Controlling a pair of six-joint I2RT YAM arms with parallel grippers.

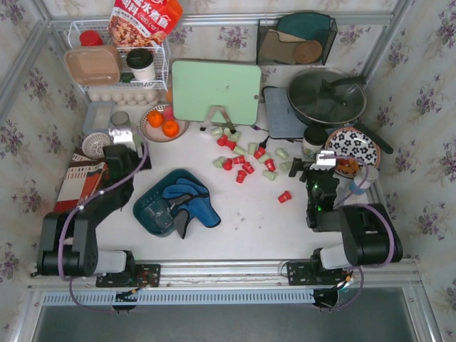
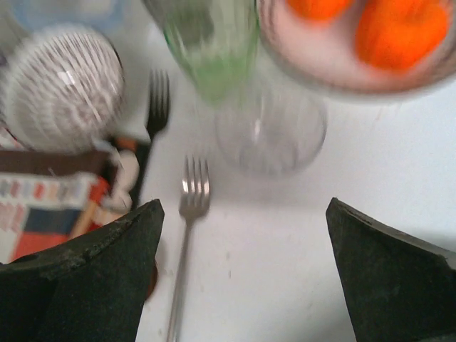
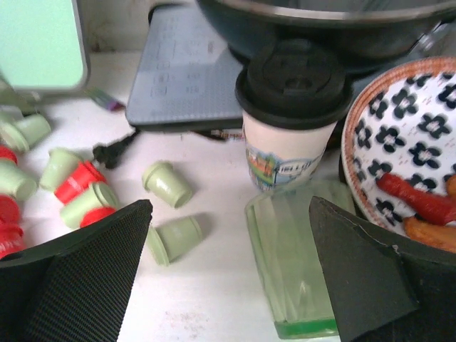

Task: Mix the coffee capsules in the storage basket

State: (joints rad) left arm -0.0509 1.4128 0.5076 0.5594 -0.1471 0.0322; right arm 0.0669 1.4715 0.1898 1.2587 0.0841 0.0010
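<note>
Several red and pale green coffee capsules (image 1: 246,158) lie scattered on the white table in front of the green cutting board; one red capsule (image 1: 284,197) lies apart. The dark teal storage basket (image 1: 146,207) sits at near left with a blue cloth (image 1: 192,201) in it and no capsules showing. My left gripper (image 1: 121,149) is open and empty over a silver fork (image 2: 188,217), left of the basket. My right gripper (image 1: 318,171) is open and empty right of the pile; its view (image 3: 231,214) shows green capsules (image 3: 168,184) and red ones (image 3: 78,182) at left.
A standing green glass (image 3: 299,263), a black-lidded cup (image 3: 291,121) and a patterned plate (image 3: 406,149) crowd the right gripper. A clear glass (image 2: 235,64), the orange plate (image 2: 356,50), a white round strainer (image 2: 60,85) and a black fork (image 2: 157,107) surround the left. A pan (image 1: 326,96) stands at the back.
</note>
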